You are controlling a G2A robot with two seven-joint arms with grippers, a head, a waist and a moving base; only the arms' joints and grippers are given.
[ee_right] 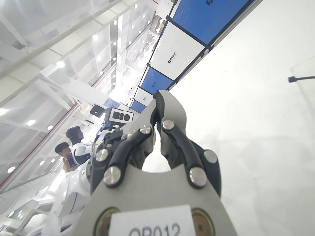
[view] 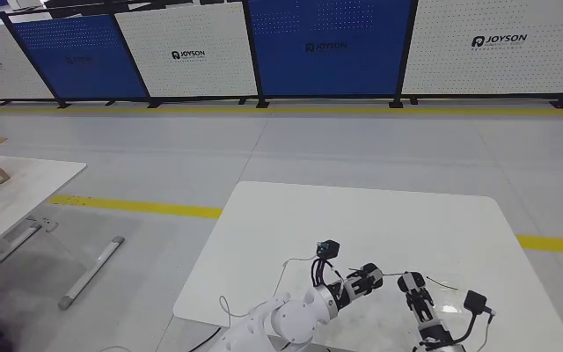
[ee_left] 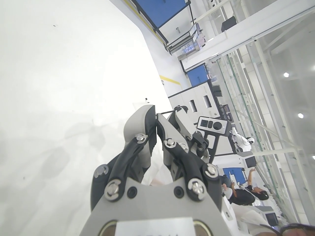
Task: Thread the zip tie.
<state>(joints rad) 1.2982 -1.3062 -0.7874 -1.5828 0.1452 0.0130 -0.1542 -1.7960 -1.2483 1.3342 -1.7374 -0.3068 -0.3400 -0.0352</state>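
A thin black zip tie [view: 391, 274] stretches between my two grippers, well above the white table [view: 352, 220] near its front edge. My left gripper [ee_left: 156, 117] is shut on the strap. From there the zip tie [ee_left: 167, 111] runs on to the tips of my right gripper [ee_left: 179, 110], close beside it. In its own view my right gripper [ee_right: 157, 114] has its pads pressed together. In the top view the left gripper [view: 375, 277] and right gripper [view: 410, 283] sit almost side by side. A black zip tie head [ee_right: 292, 79] with its strap lies farther off on the table.
A clear plastic sheet or bag [view: 450, 308] lies on the table by the right arm, with a black strap [view: 447, 284] near it. Blue and white partition panels [view: 325, 44] stand across the floor behind the table.
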